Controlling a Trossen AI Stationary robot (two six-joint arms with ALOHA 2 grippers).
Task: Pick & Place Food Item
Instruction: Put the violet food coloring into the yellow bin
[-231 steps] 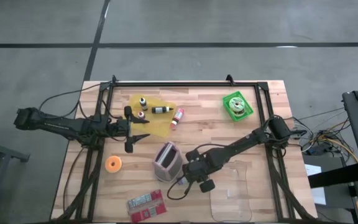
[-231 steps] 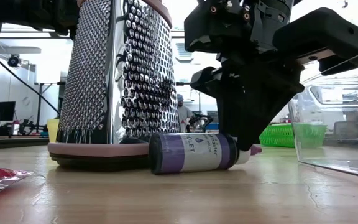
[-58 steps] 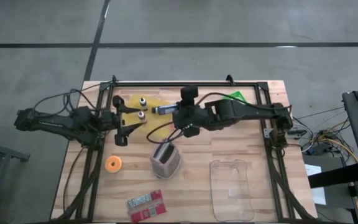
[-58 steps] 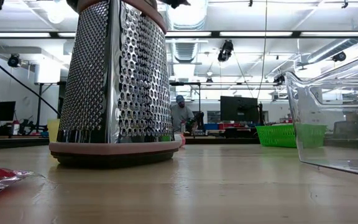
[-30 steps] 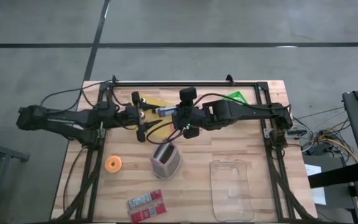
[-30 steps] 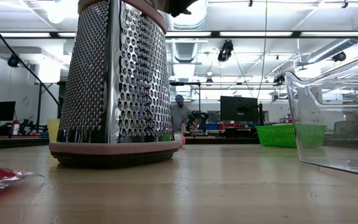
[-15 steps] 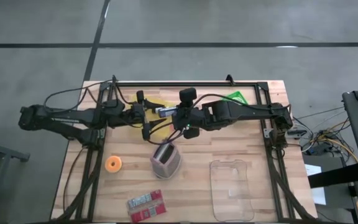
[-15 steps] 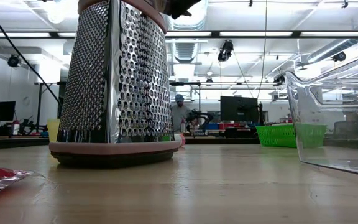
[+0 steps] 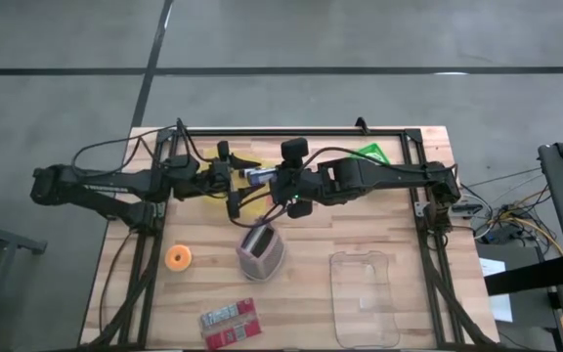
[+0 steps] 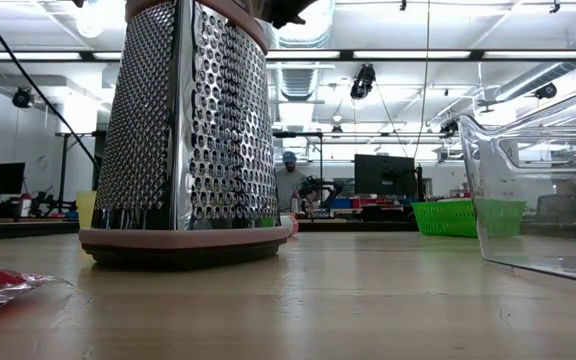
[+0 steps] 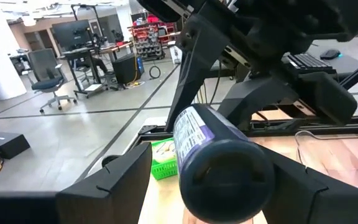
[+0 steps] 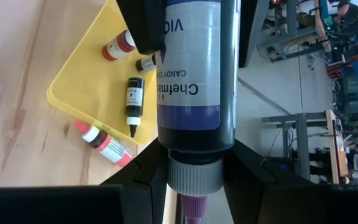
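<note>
A violet food-colouring bottle point(image 9: 259, 176) with a dark body and a white neck is held in the air over the yellow tray point(image 12: 82, 81). My right gripper point(image 12: 193, 182) is shut on it. The bottle lies about level, and its flat base point(image 11: 224, 177) points at my left gripper point(image 9: 237, 184). That gripper is open, with one finger point(image 11: 107, 183) on each side of the base end. Whether those fingers touch the bottle, I cannot tell. My right gripper pinches the bottle's white neck point(image 12: 193, 167), just behind the purple nozzle, between its two fingers point(image 12: 146, 180). It comes from the table's right, slanting down. The bottle sticks out past the fingertips toward the table's left, lifted clear of the tray.
Three small bottles point(image 12: 131, 99) lie on the yellow tray. A metal grater point(image 9: 262, 250) stands near the table's middle, with an orange ring point(image 9: 179, 258) to its left. A red packet point(image 9: 231, 323), a clear container point(image 9: 365, 298) and a green basket point(image 9: 371, 153) are also there.
My left gripper has gone toward the table's right and upward, to the bottle's base end, and its fingers now stand around it. Its opening looks unchanged. The bottle has been lifted off the table by my right gripper.
</note>
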